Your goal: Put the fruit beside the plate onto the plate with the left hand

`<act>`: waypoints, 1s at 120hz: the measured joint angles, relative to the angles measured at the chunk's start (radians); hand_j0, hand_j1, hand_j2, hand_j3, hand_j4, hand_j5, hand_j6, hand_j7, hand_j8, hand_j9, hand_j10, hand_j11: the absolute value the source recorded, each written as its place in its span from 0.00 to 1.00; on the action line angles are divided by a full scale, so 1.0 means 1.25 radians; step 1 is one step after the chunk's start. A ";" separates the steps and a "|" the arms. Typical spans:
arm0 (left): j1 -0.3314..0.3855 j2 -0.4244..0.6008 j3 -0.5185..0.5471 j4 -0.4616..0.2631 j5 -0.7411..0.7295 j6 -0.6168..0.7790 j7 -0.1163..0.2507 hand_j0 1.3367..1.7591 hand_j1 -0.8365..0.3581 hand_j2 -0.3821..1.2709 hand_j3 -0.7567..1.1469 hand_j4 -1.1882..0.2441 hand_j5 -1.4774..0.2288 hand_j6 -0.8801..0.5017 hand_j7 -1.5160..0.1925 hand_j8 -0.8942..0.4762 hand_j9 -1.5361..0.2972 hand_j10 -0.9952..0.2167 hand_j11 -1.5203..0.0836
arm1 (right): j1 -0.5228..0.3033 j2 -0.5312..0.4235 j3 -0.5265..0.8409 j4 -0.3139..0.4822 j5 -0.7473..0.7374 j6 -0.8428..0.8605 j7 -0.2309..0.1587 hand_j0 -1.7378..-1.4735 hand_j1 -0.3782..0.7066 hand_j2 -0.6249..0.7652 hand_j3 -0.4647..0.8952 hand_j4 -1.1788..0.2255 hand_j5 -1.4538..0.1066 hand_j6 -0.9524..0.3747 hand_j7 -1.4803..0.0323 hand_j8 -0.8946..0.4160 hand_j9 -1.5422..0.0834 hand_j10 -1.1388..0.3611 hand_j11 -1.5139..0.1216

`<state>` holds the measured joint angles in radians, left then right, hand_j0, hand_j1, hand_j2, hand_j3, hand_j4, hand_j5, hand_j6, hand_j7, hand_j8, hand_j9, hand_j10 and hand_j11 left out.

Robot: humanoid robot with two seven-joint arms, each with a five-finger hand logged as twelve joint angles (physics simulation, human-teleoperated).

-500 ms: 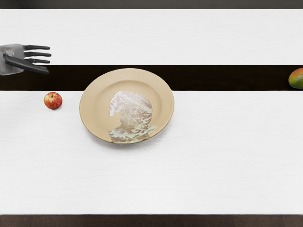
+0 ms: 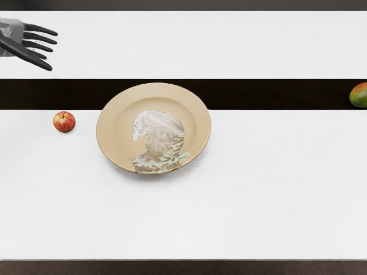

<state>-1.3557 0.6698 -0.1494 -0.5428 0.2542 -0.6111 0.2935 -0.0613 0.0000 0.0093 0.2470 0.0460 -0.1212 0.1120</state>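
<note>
A small red apple (image 2: 64, 121) rests on the white table just left of the tan plate (image 2: 114, 109), apart from its rim. The plate carries a pale marbled patch at its centre. My left hand (image 2: 37, 43) enters from the left edge at the upper left, well above the apple, its dark fingers spread and holding nothing. No right arm shows.
A green-and-red mango (image 2: 359, 94) lies at the far right edge, over the dark gap (image 2: 258, 94) that runs across the table behind the plate. White table surface (image 2: 229, 195) stretches in front of the plate.
My left hand has risen toward the upper left, away from the apple. Apple, plate and mango have not moved.
</note>
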 joint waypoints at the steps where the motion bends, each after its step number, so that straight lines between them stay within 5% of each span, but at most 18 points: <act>1: 0.000 0.008 0.003 -0.008 0.003 0.000 0.003 0.76 0.74 0.26 0.40 0.66 0.68 0.46 0.70 0.47 0.66 0.62 0.75 | 0.000 0.000 0.000 0.000 0.000 0.000 0.000 0.30 0.07 0.44 0.34 0.81 0.90 0.69 0.95 0.66 0.92 0.74 0.90; 21: -0.059 0.118 0.130 -0.265 0.024 0.000 0.037 0.76 0.74 0.26 0.40 0.66 0.68 0.46 0.70 0.47 0.66 0.62 0.75 | 0.000 0.000 0.000 0.000 0.000 0.000 0.000 0.30 0.07 0.44 0.34 0.81 0.90 0.69 0.95 0.66 0.92 0.74 0.90; 34: -0.147 0.126 0.262 -0.374 0.027 0.000 0.042 0.76 0.74 0.26 0.40 0.66 0.68 0.46 0.70 0.47 0.66 0.62 0.75 | 0.000 0.000 0.000 0.000 0.000 0.000 0.000 0.30 0.07 0.44 0.34 0.81 0.90 0.69 0.95 0.66 0.92 0.74 0.90; 56: -0.269 0.108 0.438 -0.450 0.027 0.002 0.045 0.76 0.74 0.26 0.40 0.65 0.68 0.46 0.70 0.47 0.66 0.62 0.75 | 0.000 0.000 0.000 0.000 0.000 0.000 0.000 0.30 0.07 0.44 0.34 0.81 0.90 0.69 0.95 0.66 0.92 0.74 0.90; 73: -0.364 0.109 0.581 -0.544 0.028 0.102 0.044 0.76 0.74 0.26 0.40 0.66 0.68 0.46 0.70 0.47 0.66 0.62 0.75 | 0.000 0.000 0.000 0.000 0.000 0.000 0.000 0.30 0.07 0.44 0.34 0.81 0.90 0.69 0.95 0.66 0.92 0.74 0.90; 120: -0.365 0.042 0.701 -0.655 0.185 0.443 0.044 0.76 0.74 0.26 0.40 0.65 0.68 0.46 0.70 0.47 0.66 0.61 0.75 | 0.000 0.000 0.000 0.000 0.000 0.000 0.000 0.30 0.07 0.44 0.34 0.81 0.90 0.69 0.95 0.66 0.92 0.74 0.90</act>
<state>-1.8121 0.7225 0.7269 -1.3610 0.4849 -0.0578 0.3482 -0.0613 0.0000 0.0092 0.2470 0.0460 -0.1212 0.1120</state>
